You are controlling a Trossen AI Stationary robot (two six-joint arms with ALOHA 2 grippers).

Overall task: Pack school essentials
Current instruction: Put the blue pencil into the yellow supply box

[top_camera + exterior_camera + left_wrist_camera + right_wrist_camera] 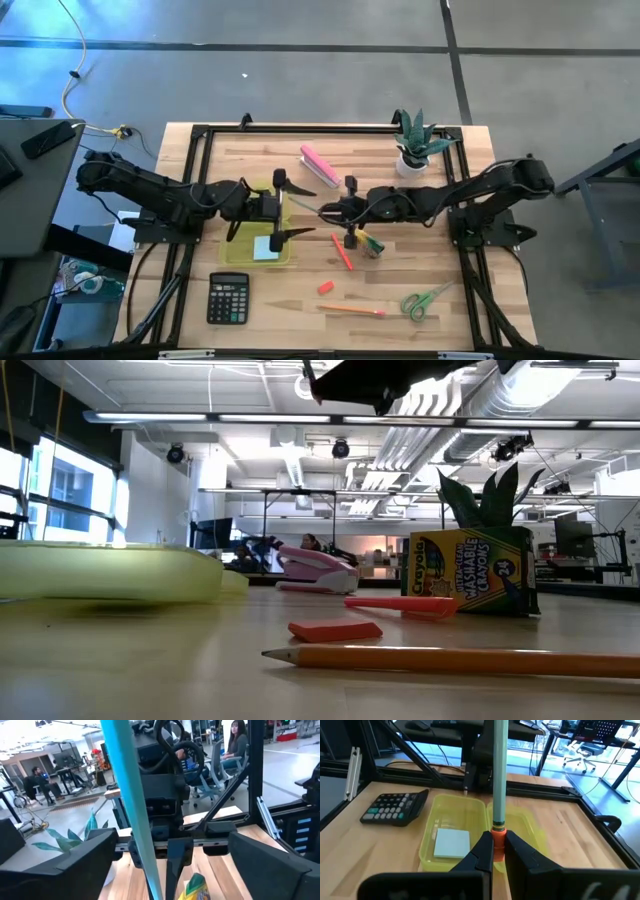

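Your right gripper (499,851) pinches a smooth teal pencil (499,775) by its orange end. Your left gripper (281,211) faces it, jaws spread wide around the shaft. Below lies the translucent yellow tray (432,847) holding the light-blue note pad (452,842); the crayon box (370,243) stands beside your right gripper.

A blue-green pencil (131,805) slants across the middle, pinched at its lower end by the other arm's tool (172,857) facing the camera. Below it sits a crayon box (194,887) on the wooden desk (227,815) (people sit beyond).
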